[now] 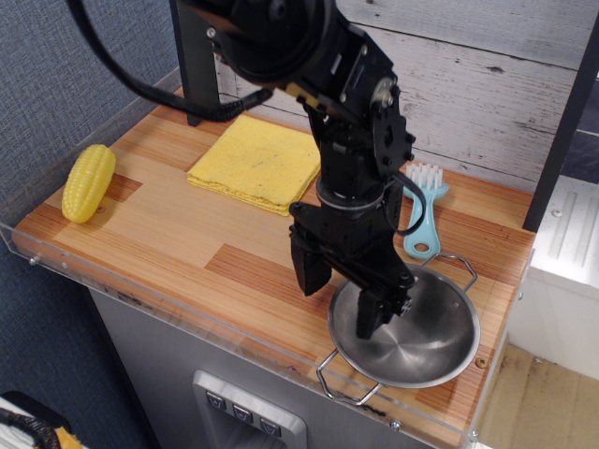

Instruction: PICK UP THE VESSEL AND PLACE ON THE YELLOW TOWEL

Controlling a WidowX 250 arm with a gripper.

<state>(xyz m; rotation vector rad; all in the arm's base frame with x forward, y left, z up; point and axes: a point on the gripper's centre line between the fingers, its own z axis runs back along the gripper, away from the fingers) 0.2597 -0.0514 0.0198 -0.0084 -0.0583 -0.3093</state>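
The vessel [416,337], a shiny steel bowl with two wire loop handles, sits at the front right of the wooden counter. My black gripper [339,297] is open and straddles the bowl's left rim, one finger [310,268] outside it over the wood and the other finger [372,313] down inside the bowl. It holds nothing. The yellow towel [257,163] lies flat at the back of the counter, left of the arm and apart from the bowl.
A yellow corn cob [88,181] lies at the left end. A light blue brush [422,212] lies behind the bowl, partly hidden by the arm. A clear plastic lip [168,285] runs along the front edge. A black post [193,61] stands at the back.
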